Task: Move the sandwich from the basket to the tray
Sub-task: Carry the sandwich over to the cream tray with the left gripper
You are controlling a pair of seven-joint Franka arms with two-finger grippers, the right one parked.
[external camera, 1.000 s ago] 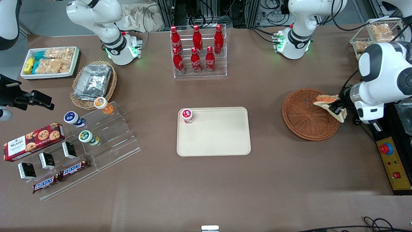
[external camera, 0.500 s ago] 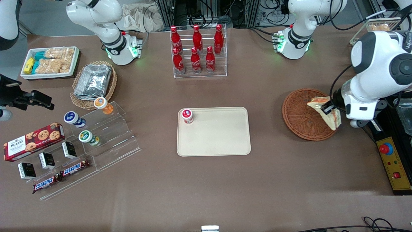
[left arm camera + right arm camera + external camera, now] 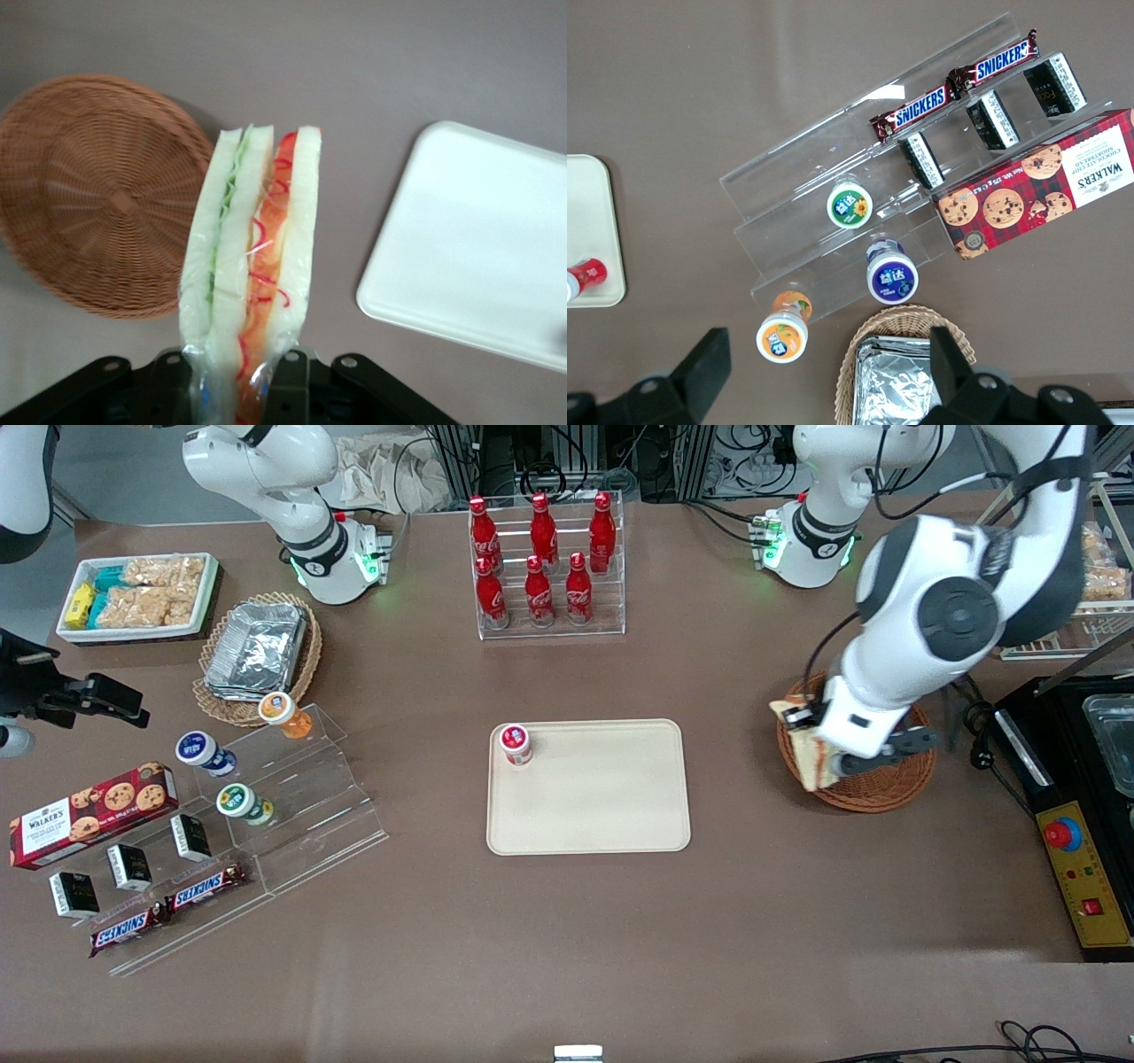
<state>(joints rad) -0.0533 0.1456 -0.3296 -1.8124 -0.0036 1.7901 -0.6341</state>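
The hand (image 3: 232,390) is clamped on the sandwich (image 3: 251,266), held in the air over the basket (image 3: 886,784) rim at its 9 o'clock edge. Bare table (image 3: 735,779) separates basket and tray (image 3: 602,797); a small red-capped jar (image 3: 516,744) occupies the tray's 10 o'clock corner.

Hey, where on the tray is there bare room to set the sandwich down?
The pincer, above the basket's edge, grips the sandwich. The tray is bare except for a red-capped jar in the corner farthest from the front camera, toward the parked arm. Its middle and basket-side half are free.
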